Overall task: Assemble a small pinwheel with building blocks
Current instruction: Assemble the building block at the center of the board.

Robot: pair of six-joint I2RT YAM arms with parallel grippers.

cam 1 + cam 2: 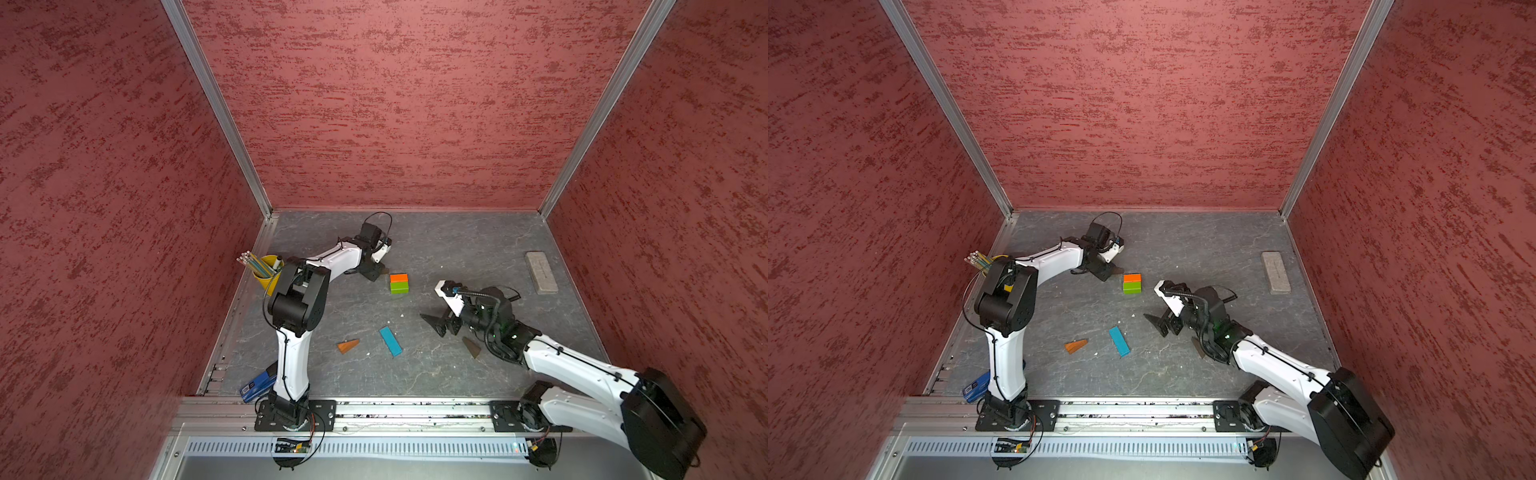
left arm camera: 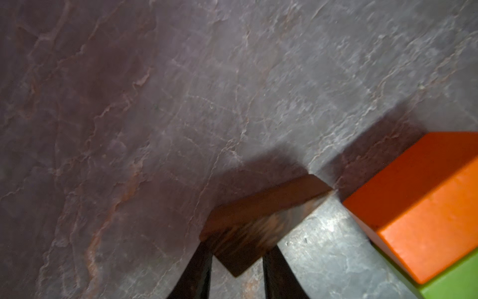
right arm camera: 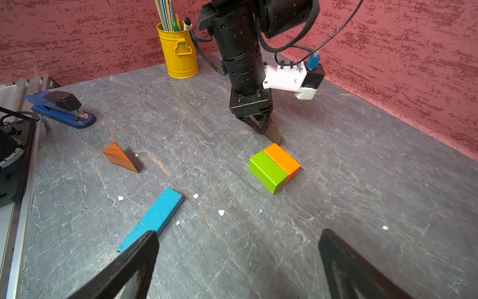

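Pencils (image 1: 251, 262) stand in a yellow cup (image 1: 266, 276) at the left edge of the tabletop (image 1: 457, 249), with a blue stapler (image 1: 257, 386) at the lower left. Further right, an orange wedge (image 1: 348, 345) lies flat below centre. Above it, the left gripper (image 1: 376, 274) has its jaws clamped on a dark brown wedge (image 2: 258, 225). The wedge's tip sits just beside the orange block (image 1: 399, 277), which touches the green block (image 1: 399, 288) at mid-table. A blue bar (image 1: 390, 341) lies below them. The right gripper (image 1: 441, 326) holds nothing, jaws wide apart. A dull brown wedge (image 1: 471, 347) lies just lower right of it, and a grey slab (image 1: 541, 272) lies at the far right.
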